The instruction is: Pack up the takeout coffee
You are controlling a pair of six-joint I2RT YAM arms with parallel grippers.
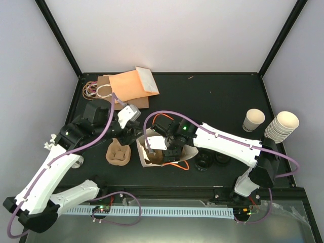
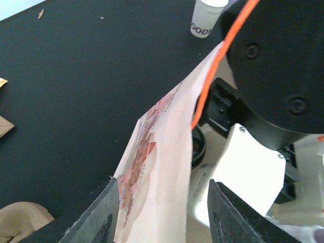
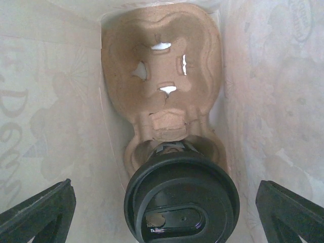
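While in bag [image 3: 40, 126]: cup [image 3: 181, 202] w/in carrier [image 3: 202, 50].

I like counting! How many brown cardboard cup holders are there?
2. One cup holder lies on the table beside the paper bag; the other sits inside that bag, under a black lid. Others may be hidden.

Takeout coffee [image 1: 253, 120] stands just left of cup stack [image 1: 281, 127].

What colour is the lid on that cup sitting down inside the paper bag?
The lid is glossy black, clearest in the right wrist view.
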